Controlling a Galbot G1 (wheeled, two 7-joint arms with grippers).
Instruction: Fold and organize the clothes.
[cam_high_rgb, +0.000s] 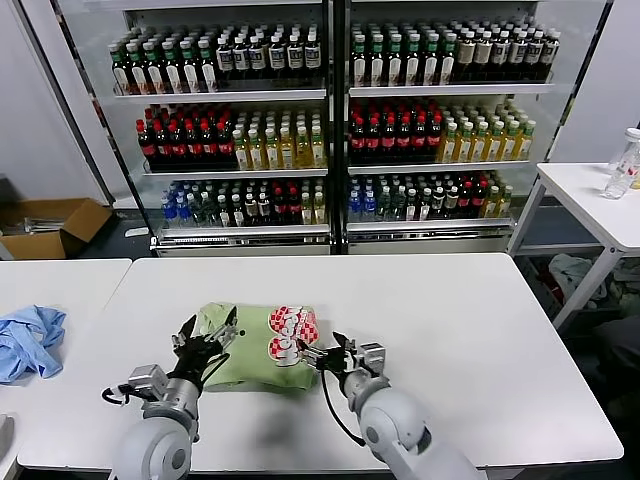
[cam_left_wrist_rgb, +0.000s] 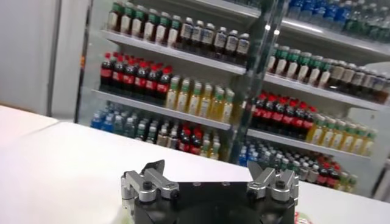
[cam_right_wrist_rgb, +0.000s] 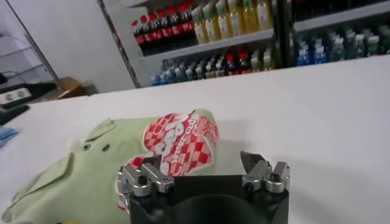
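The clothes are one light green collared shirt (cam_high_rgb: 240, 355), lying folded into a small bundle on the white table (cam_high_rgb: 450, 340). Its red-and-white graphic (cam_high_rgb: 290, 333) faces up at its right end. My left gripper (cam_high_rgb: 208, 336) hovers over the shirt's left edge, open, with nothing between its fingers. In the left wrist view the left gripper (cam_left_wrist_rgb: 210, 178) points past the table toward the shelves. My right gripper (cam_high_rgb: 322, 352) stands open just off the shirt's right front corner. In the right wrist view the shirt (cam_right_wrist_rgb: 85, 179) and graphic (cam_right_wrist_rgb: 180, 141) lie just beyond the empty right gripper (cam_right_wrist_rgb: 204, 170).
A light blue garment (cam_high_rgb: 30, 340) lies crumpled on the neighbouring table to the left. Behind the table stands a glass-fronted cooler (cam_high_rgb: 335, 120) full of bottles. A cardboard box (cam_high_rgb: 50, 225) sits on the floor at the left, and a side table (cam_high_rgb: 590, 195) at the right.
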